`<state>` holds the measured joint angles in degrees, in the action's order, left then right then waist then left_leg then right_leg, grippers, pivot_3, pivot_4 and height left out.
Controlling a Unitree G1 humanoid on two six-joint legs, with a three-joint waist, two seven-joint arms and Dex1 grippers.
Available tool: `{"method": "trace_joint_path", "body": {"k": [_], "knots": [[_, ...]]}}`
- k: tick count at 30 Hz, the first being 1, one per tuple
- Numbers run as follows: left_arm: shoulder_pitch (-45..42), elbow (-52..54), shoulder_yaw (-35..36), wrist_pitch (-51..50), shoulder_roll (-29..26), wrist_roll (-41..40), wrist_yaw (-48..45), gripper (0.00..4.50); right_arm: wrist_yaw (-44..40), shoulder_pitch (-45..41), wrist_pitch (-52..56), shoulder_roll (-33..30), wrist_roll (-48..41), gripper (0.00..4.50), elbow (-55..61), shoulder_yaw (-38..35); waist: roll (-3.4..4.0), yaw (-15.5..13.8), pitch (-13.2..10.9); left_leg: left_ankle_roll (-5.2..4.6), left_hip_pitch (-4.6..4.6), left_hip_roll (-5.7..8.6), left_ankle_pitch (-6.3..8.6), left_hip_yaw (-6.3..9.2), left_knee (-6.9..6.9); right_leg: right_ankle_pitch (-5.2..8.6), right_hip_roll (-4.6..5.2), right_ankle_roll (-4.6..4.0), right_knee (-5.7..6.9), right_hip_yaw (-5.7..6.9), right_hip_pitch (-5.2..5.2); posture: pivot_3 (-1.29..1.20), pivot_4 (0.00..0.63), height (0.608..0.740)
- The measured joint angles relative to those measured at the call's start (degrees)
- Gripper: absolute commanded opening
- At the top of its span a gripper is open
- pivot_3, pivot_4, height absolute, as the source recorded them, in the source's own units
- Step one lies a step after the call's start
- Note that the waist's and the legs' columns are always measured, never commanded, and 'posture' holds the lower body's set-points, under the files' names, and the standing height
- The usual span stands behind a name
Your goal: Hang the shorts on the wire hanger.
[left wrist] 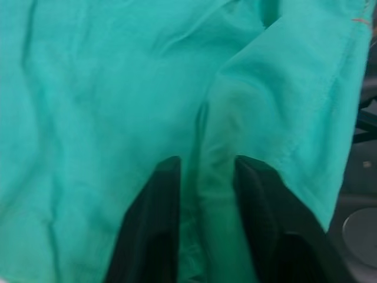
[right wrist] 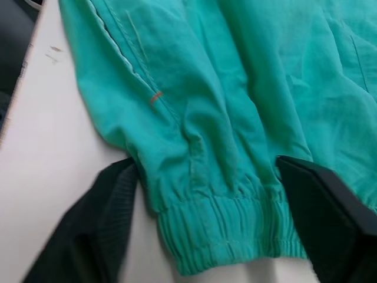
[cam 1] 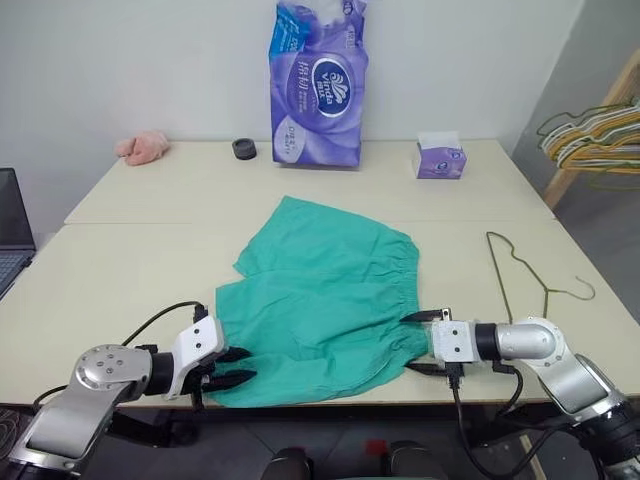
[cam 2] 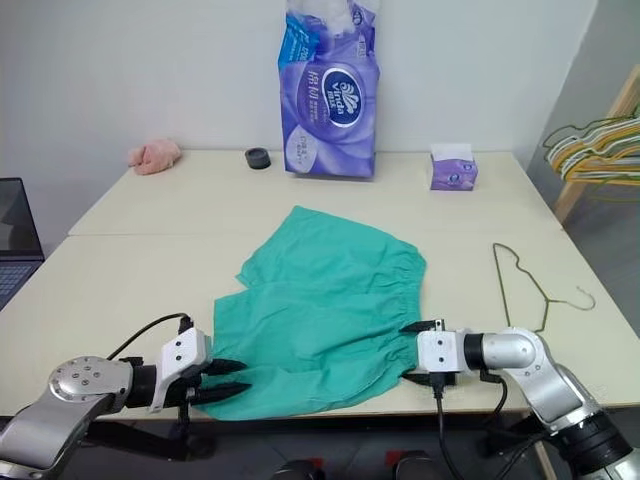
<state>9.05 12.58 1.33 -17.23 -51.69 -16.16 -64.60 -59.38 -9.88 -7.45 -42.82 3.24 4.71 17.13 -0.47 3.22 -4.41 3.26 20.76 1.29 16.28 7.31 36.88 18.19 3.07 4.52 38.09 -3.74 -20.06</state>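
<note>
Shorts [cam 1: 325, 300] are spread flat on the table [cam 1: 120, 270], between both end effectors. Left end effector [cam 1: 232, 368] is closing on a fold of the near leg hem, right end effector [cam 1: 418, 343] sits open around the waistband corner. Wire hanger [cam 1: 525, 270] lies just beyond the right one.

You face a plain white wall [cam 1: 150, 60] behind 2 pale cream table [cam 1: 130, 260] tops pushed together, with a seam running across between them. At the right, a wooden rack [cam 1: 600, 130] stands on the grey floor [cam 1: 600, 215]. Light is even and soft.
</note>
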Motion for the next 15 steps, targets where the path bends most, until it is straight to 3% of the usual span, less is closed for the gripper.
{"method": "trace_joint_path", "body": {"k": [2, 8, 15], "knots": [[-0.1, 0.4, -0.5, -0.6, -0.3, -0.7, -1.4, 0.06, -1.5, -0.5, -0.7, -0.1, -0.3, 2.09, -0.7, 0.0, 0.0, 0.0, 0.0, 0.0, 0.0, 0.0, 0.0, 0.01, 0.0, 0.0, 0.0, 0.0, 0.0, 0.01, 0.01, -0.08, 0.019, 0.74], [-0.4, 3.2, -2.2, -4.1, -3.7, -2.1, -6.4, 0.0, -7.4, -2.5, -2.3, -2.2, -2.5, 0.02, -1.1, 0.0, 0.01, 0.1, 0.0, 0.0, 0.0, 0.0, 0.0, 0.0, 0.01, 0.0, 0.0, 0.0, 0.0, 0.01, 0.02, -0.08, 0.02, 0.74], [-0.2, 10.5, -3.1, -10.6, -7.0, -6.1, -9.2, 0.0, -15.7, -1.6, 0.9, -9.4, -7.9, 0.02, 1.7, -0.4, 0.03, 0.0, 0.0, -0.01, 0.01, 0.0, 0.0, 0.0, 0.02, 0.0, 0.01, 0.0, -0.02, 0.0, 0.06, -0.09, 0.024, 0.74]]}}
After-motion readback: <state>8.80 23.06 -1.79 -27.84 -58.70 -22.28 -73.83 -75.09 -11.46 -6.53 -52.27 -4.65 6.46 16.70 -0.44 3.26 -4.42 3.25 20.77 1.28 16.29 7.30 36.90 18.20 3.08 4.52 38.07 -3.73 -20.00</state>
